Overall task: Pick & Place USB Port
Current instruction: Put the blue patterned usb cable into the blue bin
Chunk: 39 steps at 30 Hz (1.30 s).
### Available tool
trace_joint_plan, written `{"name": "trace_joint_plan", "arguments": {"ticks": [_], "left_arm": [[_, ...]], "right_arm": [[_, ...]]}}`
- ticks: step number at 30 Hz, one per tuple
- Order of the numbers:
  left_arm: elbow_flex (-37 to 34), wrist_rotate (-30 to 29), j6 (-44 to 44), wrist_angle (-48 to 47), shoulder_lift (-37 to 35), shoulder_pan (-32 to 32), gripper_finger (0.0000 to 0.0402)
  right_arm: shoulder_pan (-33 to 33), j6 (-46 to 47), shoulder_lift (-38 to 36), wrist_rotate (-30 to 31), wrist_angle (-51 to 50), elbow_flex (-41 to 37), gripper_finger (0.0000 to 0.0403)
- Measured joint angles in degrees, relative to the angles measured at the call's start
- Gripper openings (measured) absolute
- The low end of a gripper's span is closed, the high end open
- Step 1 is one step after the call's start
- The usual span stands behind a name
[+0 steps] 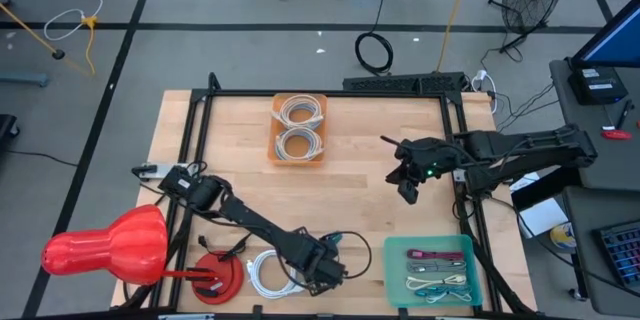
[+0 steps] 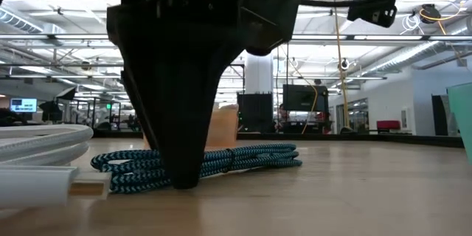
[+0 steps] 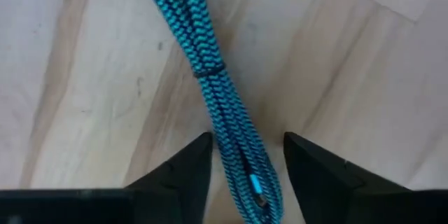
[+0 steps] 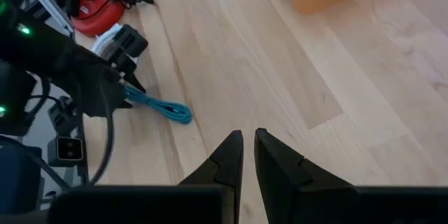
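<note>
From above, the left gripper (image 1: 325, 268) is low at the front of the table (image 1: 360, 175), over a blue braided cable (image 1: 350, 245) that lies between a white cable coil (image 1: 262, 270) and a green tray (image 1: 400, 280) with other cables in it. The right gripper (image 1: 408, 188) hangs over the bare wood on the right side, just waiting. An orange tray (image 1: 298, 152) sits at the back. From table height, the left gripper (image 2: 184, 177) comes down on the blue braided cable (image 2: 251, 156), which lies flat on the wood. In the left wrist view, the two fingers (image 3: 182, 175) stand apart with the blue braided cable (image 3: 210, 77) running between them, and they do not squeeze it. In the right wrist view, the right gripper (image 4: 248, 154) has its fingers nearly together and holds nothing. I think this is the picking-up step. Next, the left fingers need to close on the cable and lift it, maybe toward the green tray.
</note>
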Motion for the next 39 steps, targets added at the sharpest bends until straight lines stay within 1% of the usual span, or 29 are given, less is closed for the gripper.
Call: {"name": "trace_joint_plan", "arguments": {"ticks": [2, 3, 6, 7, 8, 11, 14, 20, 23, 26, 29, 32, 35, 37, 39], "left_arm": [[-0.1, -0.4, 0.0, -0.1, 0.0, 0.1, 0.015], [-0.1, -0.7, 0.1, -0.3, 0.0, 0.2, 0.0127], [-0.1, -0.5, 0.6, -0.9, 0.1, 0.7, 0.0046], [-0.1, -0.2, 0.5, -0.9, 0.1, 0.8, 0.0029], [-0.1, -0.2, 0.3, -0.9, 0.1, 0.9, 0.0024], [-0.2, -1.1, -1.4, -1.3, -0.7, 1.4, 0.0024], [-0.5, -5.1, -1.6, -2.7, -2.8, 2.4, 0.0024], [-0.3, -16.2, -1.6, -2.4, -12.4, 6.3, 0.0023], [-0.4, -22.5, -2.9, -2.7, -17.3, 8.1, 0.0023], [-0.2, -30.1, -4.4, -2.4, -22.7, 9.5, 0.0023], [-0.3, -37.3, -5.0, -1.6, -26.5, 9.8, 0.0023], [-0.3, -43.4, -3.4, 2.4, -30.0, 9.5, 0.0023], [-0.2, -47.9, 3.4, 10.5, -32.4, 9.3, 0.0023], [-0.2, -49.4, 9.6, 17.6, -32.8, 9.3, 0.0023], [-0.3, -49.2, 15.8, 25.0, -32.8, 9.5, 0.0023]], "right_arm": [[0.0, 0.4, -0.2, 0.1, 0.0, 0.0, 0.0029], [0.0, 0.6, -0.3, 0.1, 0.0, 0.0, 0.0029], [0.0, 0.7, -0.4, 0.0, 0.0, 0.0, 0.0029], [0.0, 0.8, -0.5, 0.0, 0.0, 0.0, 0.0029], [0.0, 1.0, -0.5, 0.0, 0.0, 0.0, 0.0029], [0.0, 1.1, -0.5, -0.3, 0.3, 0.0, 0.0029], [0.0, 1.1, -0.5, -1.8, 2.2, 0.0, 0.0029], [0.0, 0.1, -0.5, -5.7, 11.5, 0.0, 0.0029], [0.0, -0.3, -0.5, -7.6, 18.7, 0.0, 0.0029], [0.0, -0.3, -0.7, -9.0, 26.8, 0.0, 0.0029], [0.0, 0.8, -1.4, -8.7, 34.0, 0.0, 0.0032], [-0.9, 1.7, -1.8, -8.7, 41.1, 0.0, 0.0044], [-2.2, 4.1, -1.9, -8.3, 48.6, 0.0, 0.0066], [-3.3, 6.8, -1.7, -6.9, 53.4, 0.0, 0.0084], [-4.4, 9.4, -1.1, -6.0, 58.5, 0.0, 0.0104]]}}
